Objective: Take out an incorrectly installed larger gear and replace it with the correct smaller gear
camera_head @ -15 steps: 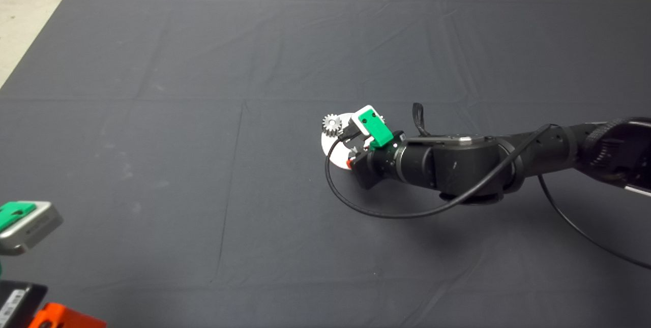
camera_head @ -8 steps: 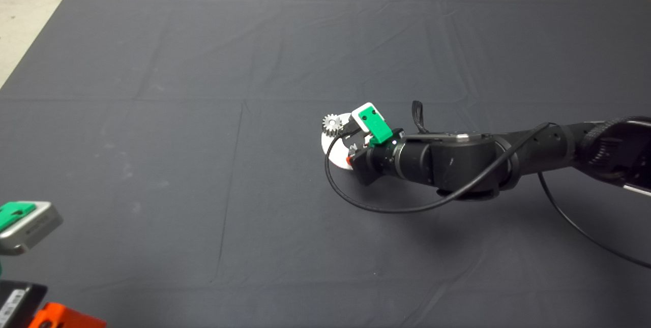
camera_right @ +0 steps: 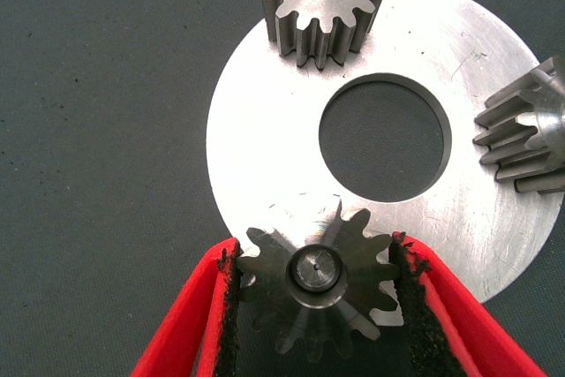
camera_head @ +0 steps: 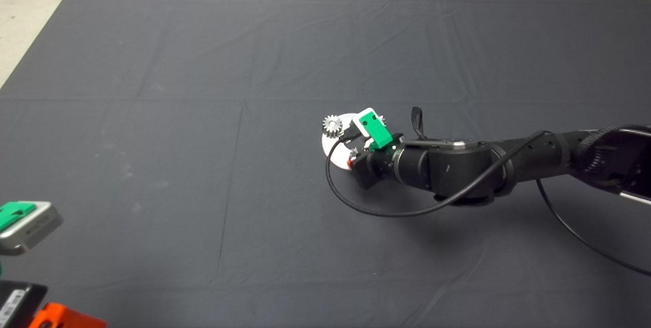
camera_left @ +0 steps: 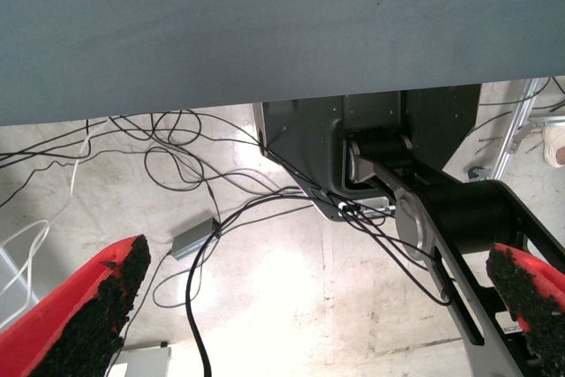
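- The right gripper is clenched on the smaller gear, one pad against each flank.
- This gear sits at the rim of a round steel plate, over a pin.
- Two paler gears stand at other points of the plate's rim.
- The left gripper waits at the mat's lower-left edge, fingers spread apart.

Brushed steel disc, matt cloth mat, rough black pads.
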Motion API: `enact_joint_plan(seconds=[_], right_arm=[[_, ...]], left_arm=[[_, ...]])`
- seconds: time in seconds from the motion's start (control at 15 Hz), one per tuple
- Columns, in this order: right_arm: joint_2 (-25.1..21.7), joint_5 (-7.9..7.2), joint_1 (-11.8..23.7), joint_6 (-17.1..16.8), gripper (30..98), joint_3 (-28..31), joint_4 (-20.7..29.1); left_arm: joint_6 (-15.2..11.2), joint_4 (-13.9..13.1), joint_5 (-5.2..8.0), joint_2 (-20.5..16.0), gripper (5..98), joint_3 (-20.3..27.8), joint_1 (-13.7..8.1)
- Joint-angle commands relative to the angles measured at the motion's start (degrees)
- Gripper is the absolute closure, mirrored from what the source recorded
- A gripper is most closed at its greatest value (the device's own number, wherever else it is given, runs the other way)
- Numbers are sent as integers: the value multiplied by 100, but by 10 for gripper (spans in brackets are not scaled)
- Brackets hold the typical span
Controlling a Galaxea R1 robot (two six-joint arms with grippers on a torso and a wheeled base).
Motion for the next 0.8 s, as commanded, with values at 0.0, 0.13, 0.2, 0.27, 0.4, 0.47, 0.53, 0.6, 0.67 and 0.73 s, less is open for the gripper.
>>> enact_joint_plan(seconds=[0.0, 0.13, 0.2, 0.27, 0.4, 0.47, 0.53, 0.6, 0.67, 0.73], right_arm=[[-32, -31, 85, 25, 881, 35, -146], [-6, -31, 82, 17, 880, 35, -146], [-14, -31, 82, 25, 880, 35, -146], [-6, -31, 91, 25, 880, 35, -146], [-14, -31, 91, 25, 871, 57, -146], [-6, -31, 91, 28, 870, 62, -146], [-14, -39, 91, 34, 870, 69, -146], [-32, -95, 108, 60, 852, 134, -137], [-41, -147, 126, 76, 852, 248, -144], [-32, -171, 125, 69, 852, 255, -137]], left_arm=[[-3, -86, 36, -26, 58, 90, 6], [-3, -86, 36, -26, 58, 90, 6], [-3, -86, 36, -27, 58, 90, 6], [-3, -86, 28, -26, 58, 90, 6], [-3, -86, 36, -31, 58, 90, 6], [-3, -86, 29, -26, 58, 90, 6], [-3, -86, 27, -26, 58, 90, 6], [-3, -86, 27, -26, 58, 90, 6], [-2, -86, 27, -26, 58, 90, 6], [5, -86, 27, -26, 58, 82, 6]])
